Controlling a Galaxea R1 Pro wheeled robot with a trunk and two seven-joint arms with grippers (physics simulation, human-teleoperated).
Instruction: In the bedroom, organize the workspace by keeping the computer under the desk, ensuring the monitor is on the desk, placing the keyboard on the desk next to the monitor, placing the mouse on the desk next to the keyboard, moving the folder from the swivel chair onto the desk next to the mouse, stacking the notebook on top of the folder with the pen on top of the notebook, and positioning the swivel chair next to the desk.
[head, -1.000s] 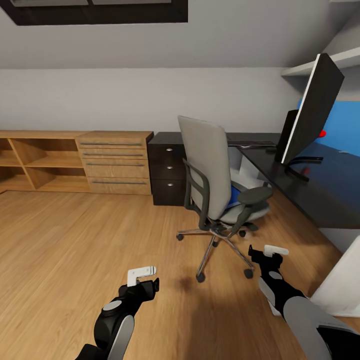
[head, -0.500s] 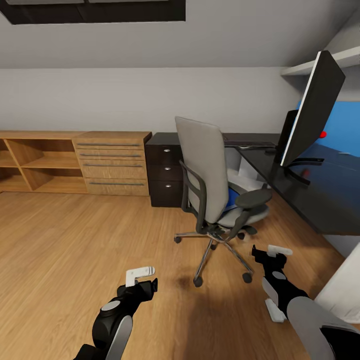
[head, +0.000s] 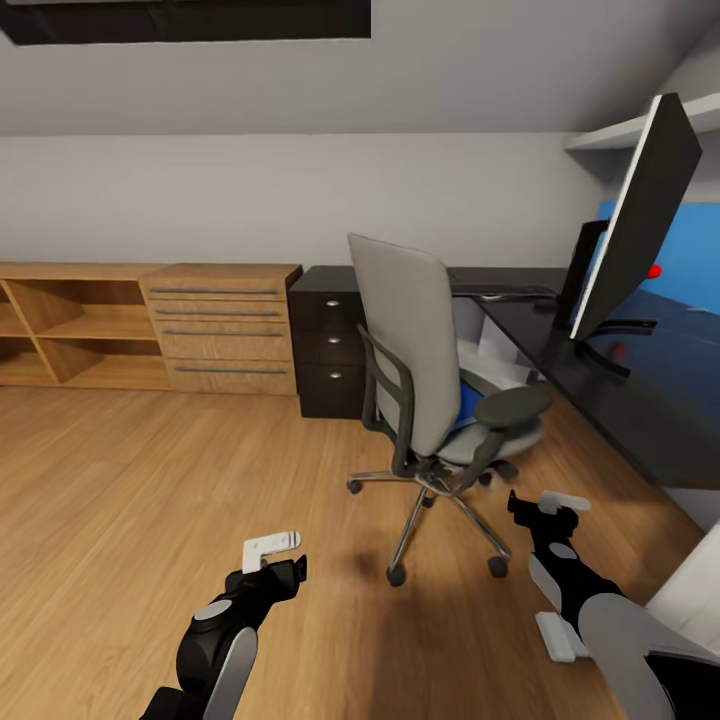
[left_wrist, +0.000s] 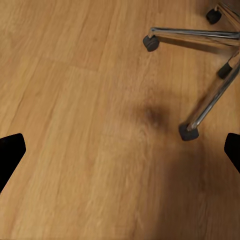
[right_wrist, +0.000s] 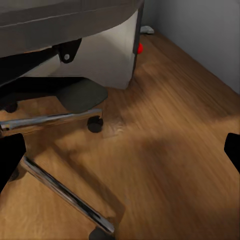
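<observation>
The grey swivel chair (head: 410, 350) stands on the wood floor with its back toward me, beside the black desk (head: 600, 385). A strip of the blue folder (head: 464, 402) shows on its seat. The wide monitor (head: 640, 215) stands edge-on on the desk. A slim dark keyboard (head: 507, 292) lies at the desk's far corner. The pale grey computer (right_wrist: 105, 57) sits under the desk behind the chair's chrome base (right_wrist: 55, 120). My left gripper (head: 280, 562) (left_wrist: 120, 150) and right gripper (head: 547, 510) (right_wrist: 120, 152) hang low over the floor, both open and empty. Notebook, pen and mouse are out of view.
A dark three-drawer pedestal (head: 328, 345) stands under the desk's far end. A light wood cabinet (head: 222, 328) and open shelves (head: 70, 330) line the back wall. A white panel (head: 690, 590) rises at the near right. Chair casters (left_wrist: 188, 132) lie close ahead of both grippers.
The whole view has shifted a little, so the chair and desk look slightly nearer. Both arms sit about as high as before in the picture. Nothing was grasped or released.
</observation>
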